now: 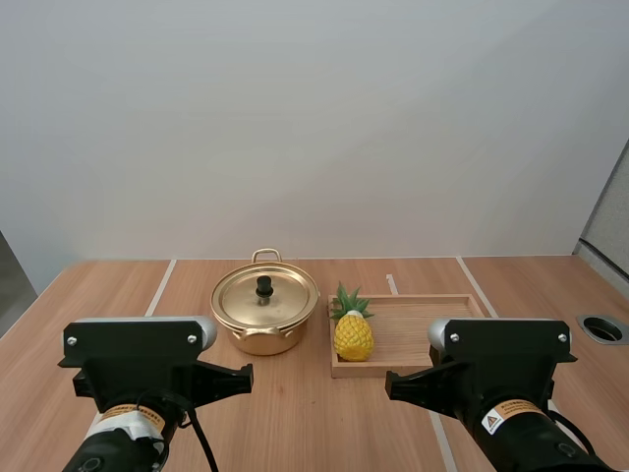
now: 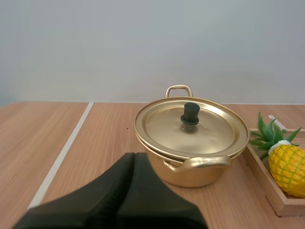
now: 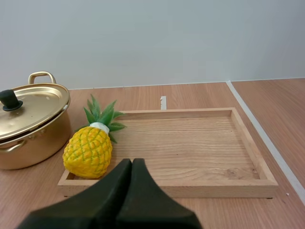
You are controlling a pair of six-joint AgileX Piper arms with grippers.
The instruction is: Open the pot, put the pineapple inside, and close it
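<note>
Both arms are poised short of their targets. The left gripper (image 2: 133,156), jaws pressed together into one dark wedge and holding nothing, points at a golden pot (image 2: 190,175) standing just ahead of it. The right gripper (image 3: 132,162), likewise closed and empty, faces a wooden tray (image 3: 190,143). The pot wears its lid (image 2: 209,129), with a black knob (image 2: 190,113) at the centre, one handle toward the gripper and one on the far side. The tray lies just beside the pot, to its right, on the wooden table (image 1: 295,423). The pineapple (image 3: 89,151) rests inside the tray, in the near corner on the pot's side, its green crown turned toward the far rim. Neither gripper touches pot, tray or fruit.
</note>
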